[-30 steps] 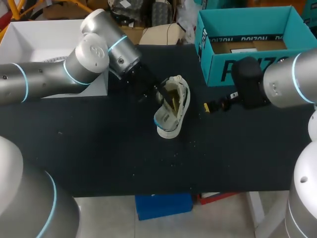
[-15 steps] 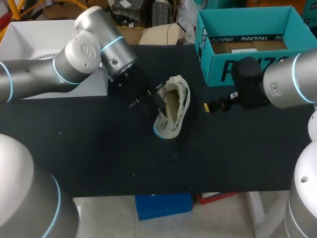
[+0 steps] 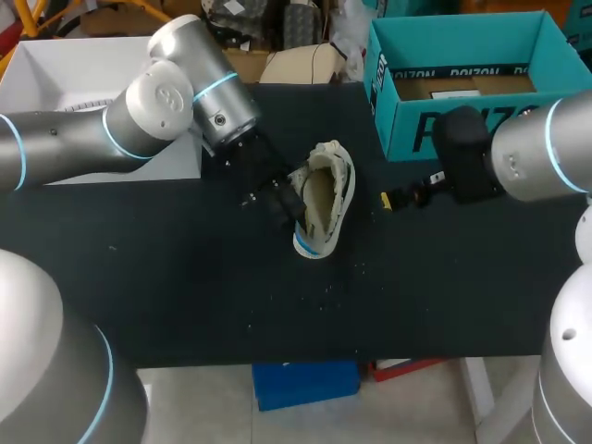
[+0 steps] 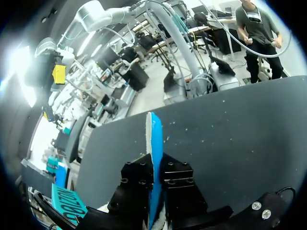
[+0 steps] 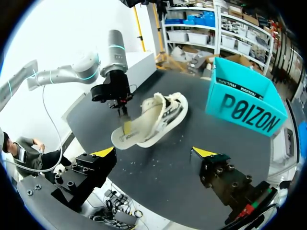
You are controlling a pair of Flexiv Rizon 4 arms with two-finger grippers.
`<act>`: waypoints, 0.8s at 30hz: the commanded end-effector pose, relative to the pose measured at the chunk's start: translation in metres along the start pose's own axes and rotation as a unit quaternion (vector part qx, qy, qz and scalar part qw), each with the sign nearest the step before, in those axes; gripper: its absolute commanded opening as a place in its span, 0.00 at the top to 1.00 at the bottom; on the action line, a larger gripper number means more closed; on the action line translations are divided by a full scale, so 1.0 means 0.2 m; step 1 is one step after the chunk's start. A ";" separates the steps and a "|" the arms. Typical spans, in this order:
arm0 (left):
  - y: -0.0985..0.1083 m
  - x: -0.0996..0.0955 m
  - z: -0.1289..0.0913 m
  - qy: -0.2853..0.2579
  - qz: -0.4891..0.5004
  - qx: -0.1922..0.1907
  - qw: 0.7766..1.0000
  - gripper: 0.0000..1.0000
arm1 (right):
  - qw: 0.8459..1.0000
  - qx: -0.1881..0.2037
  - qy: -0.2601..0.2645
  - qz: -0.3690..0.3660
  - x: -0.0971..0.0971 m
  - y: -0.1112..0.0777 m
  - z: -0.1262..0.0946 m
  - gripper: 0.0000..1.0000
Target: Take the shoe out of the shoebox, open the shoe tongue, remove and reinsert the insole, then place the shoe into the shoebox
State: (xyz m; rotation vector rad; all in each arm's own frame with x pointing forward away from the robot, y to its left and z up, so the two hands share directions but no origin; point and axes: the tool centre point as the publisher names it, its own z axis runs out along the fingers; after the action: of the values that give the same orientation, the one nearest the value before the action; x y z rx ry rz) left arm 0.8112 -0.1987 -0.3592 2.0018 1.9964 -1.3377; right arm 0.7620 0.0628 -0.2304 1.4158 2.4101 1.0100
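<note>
A cream mesh shoe [image 3: 326, 196] stands upright on the black table, left of the teal shoebox [image 3: 467, 74]. My left gripper [image 3: 289, 205] is at the shoe's near end. In the left wrist view its black fingers [image 4: 138, 178] are pressed together on a thin blue and white strip [image 4: 154, 136], seemingly the insole's edge, which sticks out ahead of them. From the right wrist view the left gripper [image 5: 125, 120] stands over the shoe's [image 5: 152, 119] heel end. My right gripper [image 5: 153, 152] is wide open and holds nothing, right of the shoe beside the shoebox [image 5: 244, 103].
A white open bin [image 3: 88, 74] stands at the table's back left behind my left arm. Small white crumbs dot the black tabletop [image 3: 185, 296] in front of the shoe.
My left gripper came out of the shoe's opening, moved down to its near end and closed on the thin blue edge. The shoe shifted slightly. The right arm stayed still.
</note>
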 end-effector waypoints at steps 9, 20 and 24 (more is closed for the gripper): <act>0.15 -0.07 -0.01 -0.028 0.015 -0.008 0.999 1.00 | 1.000 0.001 -0.001 0.000 0.00 0.00 0.00 0.00; 0.25 -0.08 -0.01 -0.056 0.024 -0.015 0.998 1.00 | 1.000 0.001 -0.001 0.000 0.00 0.00 0.00 0.00; 0.26 -0.08 -0.02 -0.067 0.026 -0.017 0.997 1.00 | 1.000 0.001 -0.001 0.000 0.00 0.00 0.00 0.00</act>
State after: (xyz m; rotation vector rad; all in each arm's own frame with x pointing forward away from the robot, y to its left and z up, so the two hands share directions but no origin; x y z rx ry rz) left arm 0.8584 -0.2187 -0.3713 1.8885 1.8930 -1.3708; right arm 0.7620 0.0628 -0.2303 1.4159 2.4102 1.0096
